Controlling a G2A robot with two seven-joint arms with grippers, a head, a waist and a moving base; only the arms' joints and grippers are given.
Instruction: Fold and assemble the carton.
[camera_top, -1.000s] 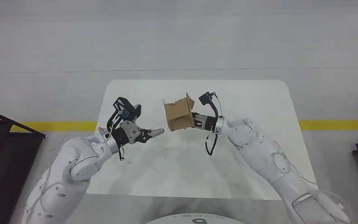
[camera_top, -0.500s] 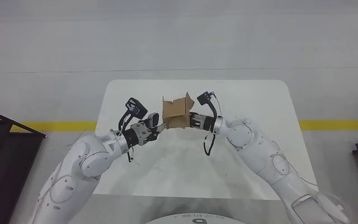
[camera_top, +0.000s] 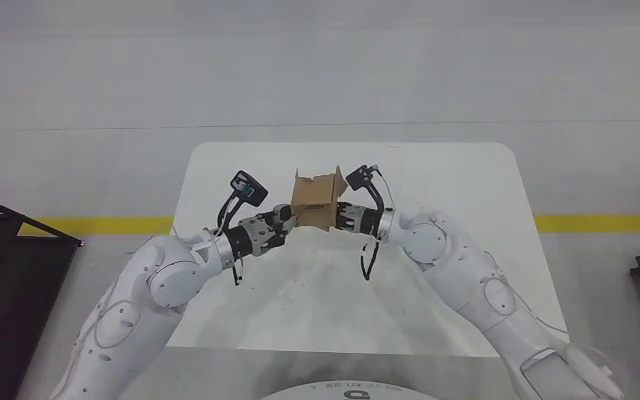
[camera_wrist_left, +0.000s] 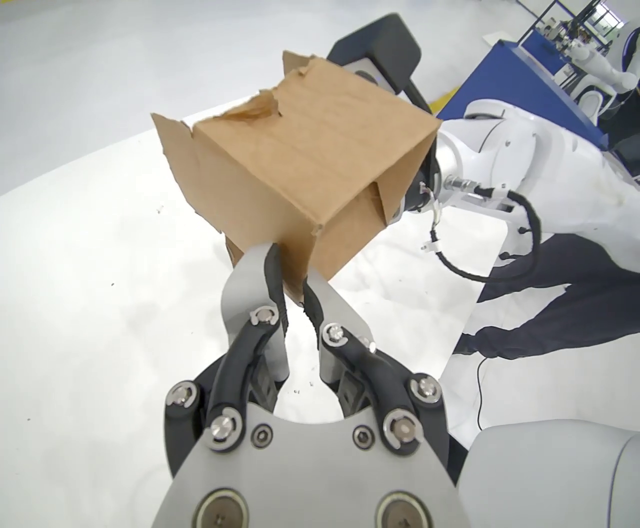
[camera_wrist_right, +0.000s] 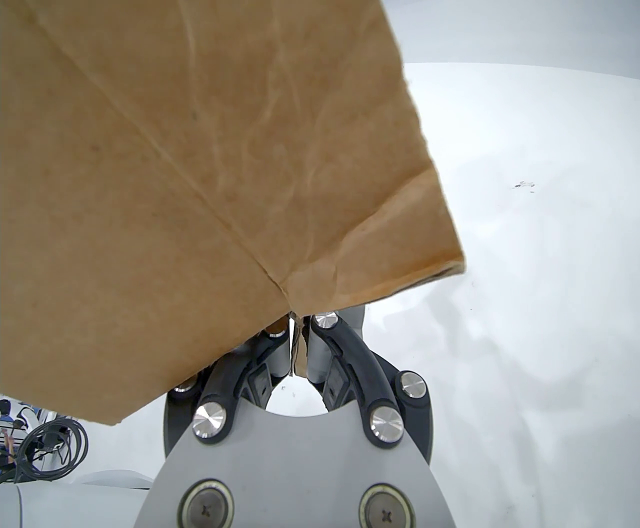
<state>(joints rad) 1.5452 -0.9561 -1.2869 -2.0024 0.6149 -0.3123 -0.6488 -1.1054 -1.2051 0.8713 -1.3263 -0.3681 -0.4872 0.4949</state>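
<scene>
A brown cardboard carton (camera_top: 315, 203) is held in the air above the middle of the white table (camera_top: 450, 200), partly formed, with torn flaps at its far end. My left gripper (camera_top: 284, 214) is at the carton's left side. In the left wrist view the carton (camera_wrist_left: 310, 165) has its lower corner pinched between the narrow fingers of my left gripper (camera_wrist_left: 292, 282). My right gripper (camera_top: 341, 215) holds the carton's right side. The right wrist view has a carton (camera_wrist_right: 200, 150) panel close up, and my right gripper (camera_wrist_right: 295, 345) shut on a cardboard edge.
The table's bare white top spreads all round below the carton. A dark frame (camera_top: 30, 240) stands off the table's left edge. A yellow floor line (camera_top: 590, 222) runs beneath the table. A blue cabinet (camera_wrist_left: 525, 75) stands beyond the right arm.
My left gripper has moved right from open air to the carton and closed on its lower corner. The right arm has turned the carton slightly and shifted it a little left.
</scene>
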